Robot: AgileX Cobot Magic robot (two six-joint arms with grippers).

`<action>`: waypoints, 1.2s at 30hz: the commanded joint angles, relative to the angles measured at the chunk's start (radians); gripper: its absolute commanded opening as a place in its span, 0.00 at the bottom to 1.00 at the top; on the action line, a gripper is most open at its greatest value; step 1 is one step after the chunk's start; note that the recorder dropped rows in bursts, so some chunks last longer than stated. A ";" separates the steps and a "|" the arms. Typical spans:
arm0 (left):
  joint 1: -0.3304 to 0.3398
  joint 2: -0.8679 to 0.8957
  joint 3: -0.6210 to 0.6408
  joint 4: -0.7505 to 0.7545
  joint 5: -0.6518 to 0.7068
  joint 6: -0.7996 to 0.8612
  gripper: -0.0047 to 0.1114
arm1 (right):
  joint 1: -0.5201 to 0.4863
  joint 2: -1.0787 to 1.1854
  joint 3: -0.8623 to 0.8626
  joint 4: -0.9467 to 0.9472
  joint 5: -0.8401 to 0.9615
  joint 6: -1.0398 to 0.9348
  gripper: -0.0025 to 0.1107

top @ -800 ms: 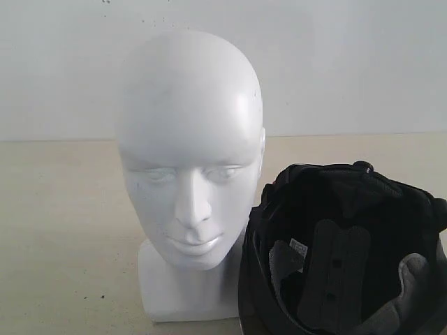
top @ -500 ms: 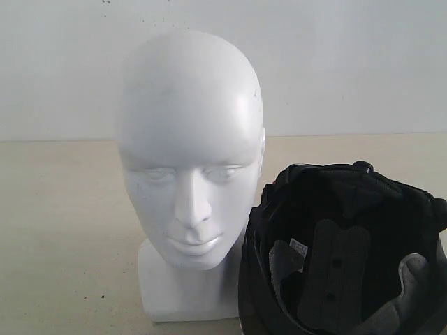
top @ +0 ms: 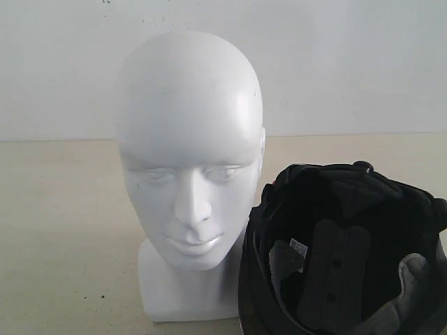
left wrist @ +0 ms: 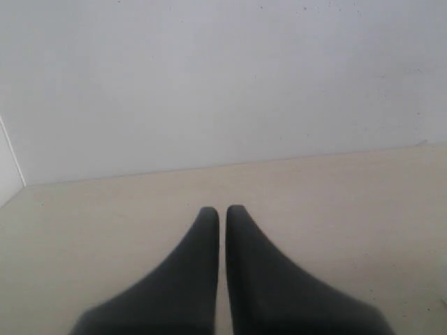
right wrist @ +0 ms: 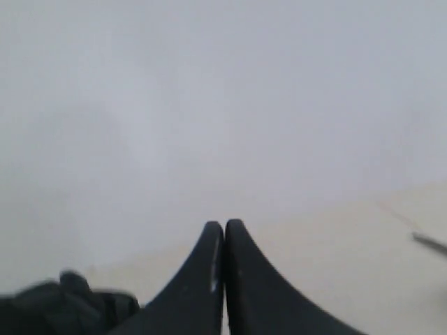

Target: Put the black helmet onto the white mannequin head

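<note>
matte black rounded helmet [top: 342, 251]: upturned, padded lining showing, on beige tabletop [top: 63, 230], near right pincer [right wrist: 223, 225], clear of its tips | glossy white mannequin head [top: 188, 153]: upright, just beside helmet | right pincer: closed, empty | left pincer [left wrist: 222, 209]: closed, empty

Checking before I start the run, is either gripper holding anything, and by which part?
Nothing is held. The left gripper and right gripper are shut and empty; the black helmet lies free.

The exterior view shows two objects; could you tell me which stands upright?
The white mannequin head, on its base; the black helmet lies beside it, padded inside showing.
</note>
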 commanded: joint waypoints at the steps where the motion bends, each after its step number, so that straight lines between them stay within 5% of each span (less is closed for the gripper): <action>1: -0.003 -0.003 0.004 -0.007 -0.003 0.003 0.08 | 0.001 -0.005 -0.001 -0.009 -0.347 -0.007 0.02; 5: -0.003 -0.003 0.004 -0.007 -0.003 0.003 0.08 | 0.001 -0.005 -0.018 0.070 -0.586 0.140 0.02; 10: -0.003 -0.003 0.004 -0.007 -0.003 0.003 0.08 | 0.023 0.013 -0.274 -0.290 -0.031 0.212 0.02; 13: -0.003 -0.003 0.004 -0.007 -0.003 0.003 0.08 | 0.087 0.122 -0.441 -0.296 0.325 0.225 0.02; 15: -0.003 -0.003 0.004 -0.007 -0.003 0.003 0.08 | 0.134 0.220 -0.517 -0.192 0.538 0.218 0.02; 18: -0.003 -0.003 0.004 -0.007 -0.003 0.003 0.08 | 0.272 0.443 -0.630 0.263 0.949 -0.052 0.02; 21: -0.003 -0.003 0.004 -0.007 -0.003 0.003 0.08 | 0.334 0.543 -0.630 0.351 0.937 -0.068 0.02; 24: -0.003 -0.003 0.004 -0.007 -0.003 0.003 0.08 | 0.339 0.630 -0.630 0.238 0.929 0.022 0.05; 27: -0.003 -0.003 0.004 -0.007 -0.003 0.003 0.08 | 0.339 0.704 -0.630 0.171 0.929 0.056 0.29; 31: -0.003 -0.003 0.004 -0.007 -0.003 0.003 0.08 | 0.339 0.785 -0.630 0.174 0.893 0.099 0.81; 33: -0.003 -0.003 0.004 -0.007 -0.003 0.003 0.08 | 0.339 0.824 -0.630 0.174 0.882 0.101 0.92; 36: -0.003 -0.003 0.004 -0.007 -0.003 0.003 0.08 | 0.339 0.896 -0.630 0.181 0.872 0.106 0.94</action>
